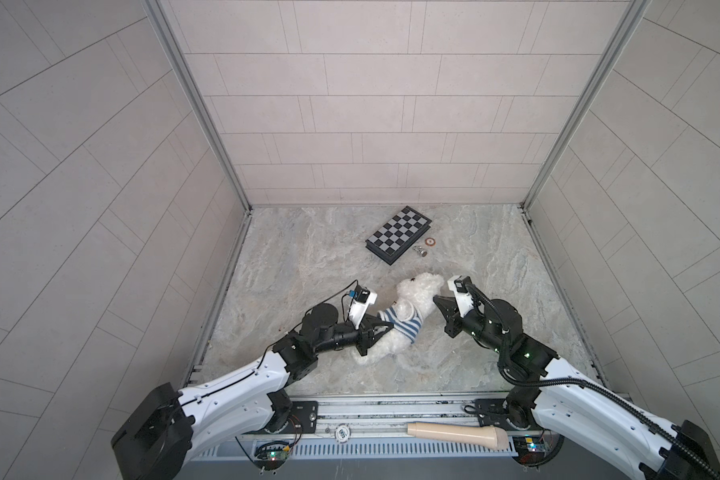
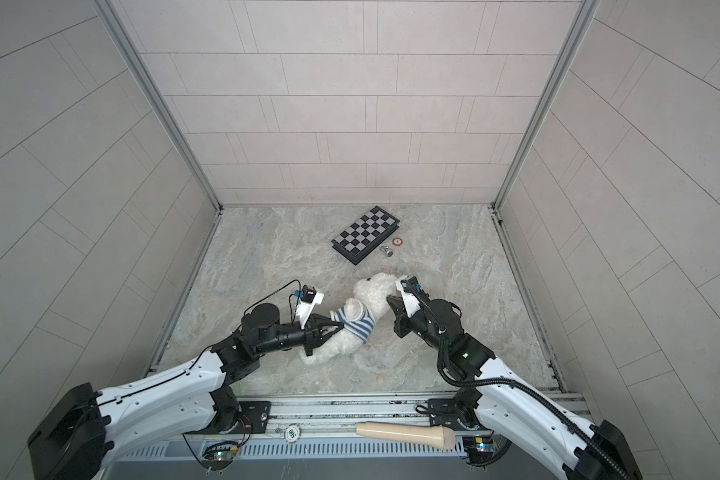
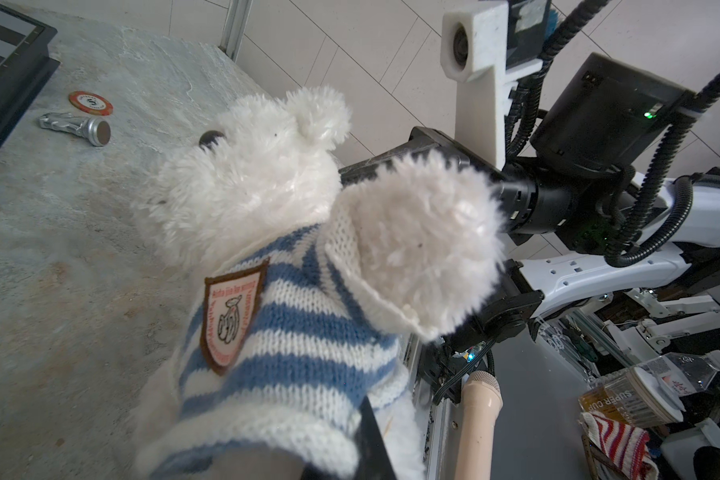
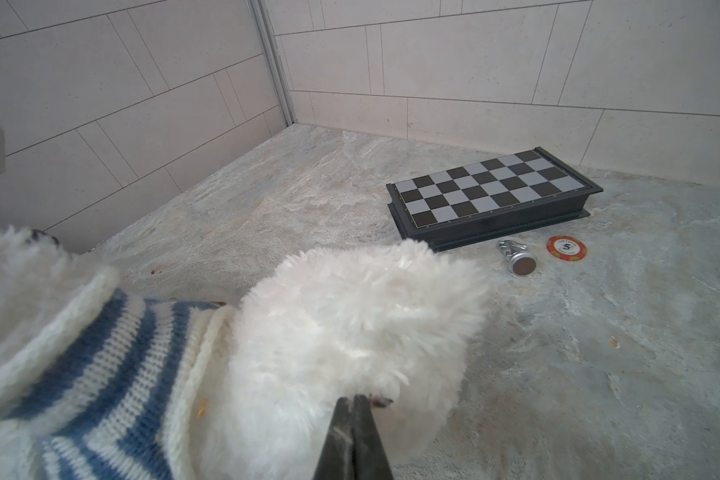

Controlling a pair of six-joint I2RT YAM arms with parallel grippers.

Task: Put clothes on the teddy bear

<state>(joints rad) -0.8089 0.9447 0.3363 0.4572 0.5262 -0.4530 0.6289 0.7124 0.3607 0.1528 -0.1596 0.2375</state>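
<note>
Two pinches do the work here: your left gripper (image 1: 385,327) is clamped on the hem of the striped shirt (image 1: 404,323), probably to stop the ribbed knit riding up. Your right gripper (image 4: 354,409), jaws pressed together, nips the fur of the head. The teddy bear (image 1: 417,291), fluffy, white and squashy, lies at lower centre in both top views, with the shirt over its torso.
</note>
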